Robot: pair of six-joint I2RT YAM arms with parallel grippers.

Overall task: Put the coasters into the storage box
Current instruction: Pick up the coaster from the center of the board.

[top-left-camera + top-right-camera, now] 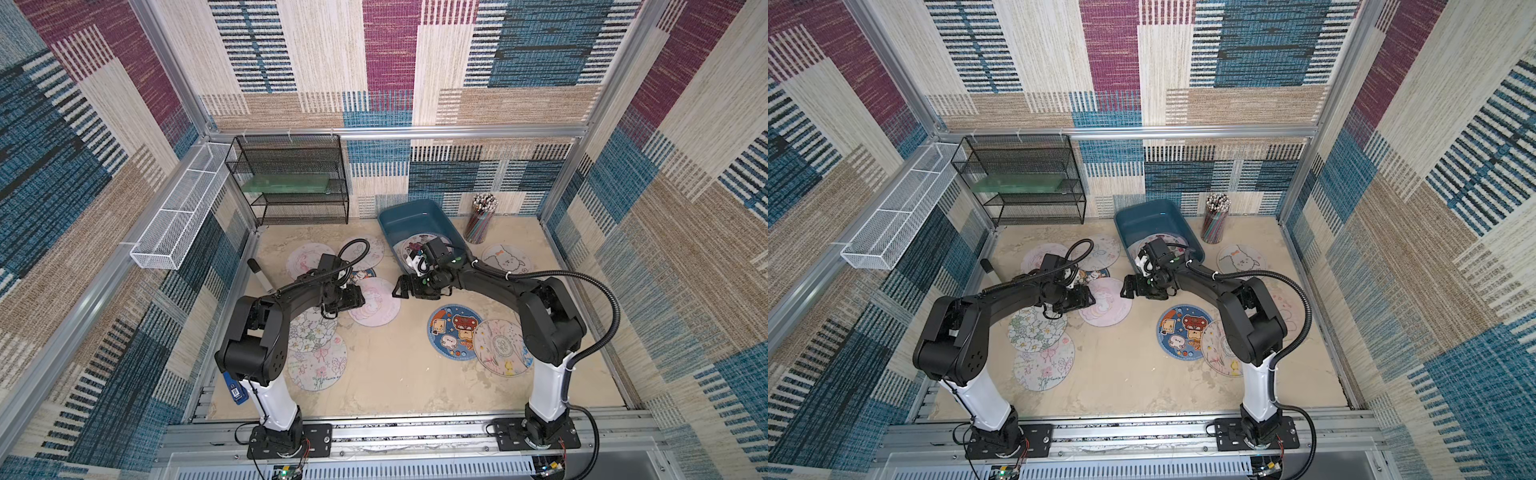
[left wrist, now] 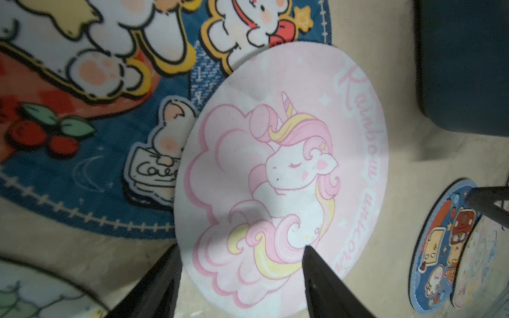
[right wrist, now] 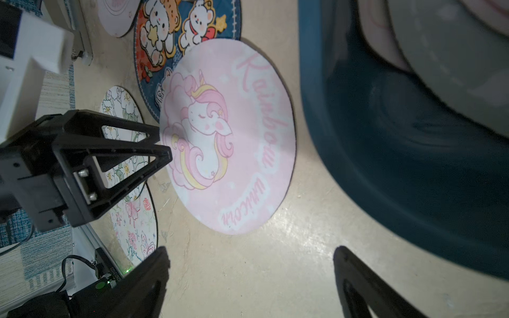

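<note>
Meanwhile, both grippers hang unclenched over loose coasters (image 1: 318,365).
Nearest, a dark blue coaster (image 1: 451,332) lies flat; farther, the left gripper (image 2: 241,247) straddles the edge of the pink unicorn coaster (image 2: 275,165) (jaws apart, gripping nothing) and the right gripper (image 3: 251,249) gapes empty beside the storage box (image 1: 409,216), which holds other coasters at the front.

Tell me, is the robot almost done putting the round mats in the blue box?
Not yet. Done: at least two coasters lie in the storage box. In hand: nothing; the open left hand hovers at the unicorn coaster, and the right hand is open, empty. Left: about nine on the table, like the dog coaster.
</note>
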